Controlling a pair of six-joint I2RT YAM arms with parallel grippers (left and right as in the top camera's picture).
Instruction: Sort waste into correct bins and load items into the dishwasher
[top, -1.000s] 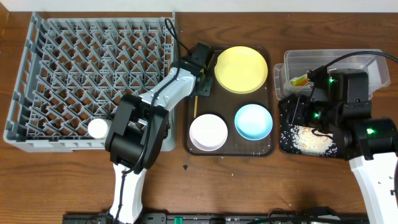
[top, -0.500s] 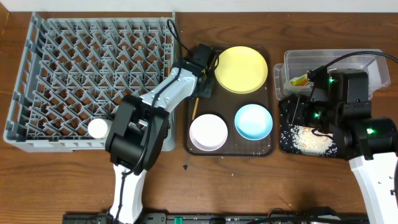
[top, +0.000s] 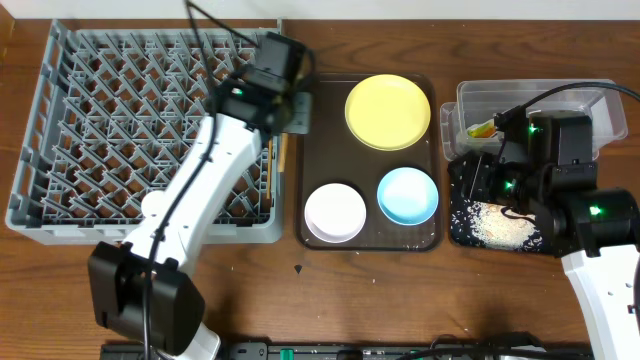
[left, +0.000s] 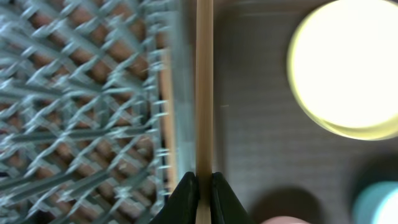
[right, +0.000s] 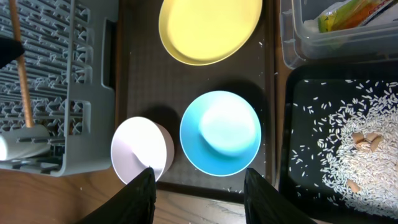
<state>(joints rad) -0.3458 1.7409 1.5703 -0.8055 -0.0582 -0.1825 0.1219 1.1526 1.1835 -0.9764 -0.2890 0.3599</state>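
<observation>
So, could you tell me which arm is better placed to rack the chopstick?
Left: the left gripper is shut on the chopstick at the edge of the rack; the right gripper is open near the light-blue bowl.

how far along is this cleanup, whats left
Done: the snack wrapper sits in the clear tub and rice lies in the black tray. In hand: the left end effector grips a chopstick by the right edge of the dish rack. Left: yellow plate, white bowl and blue bowl sit on the brown tray.
</observation>
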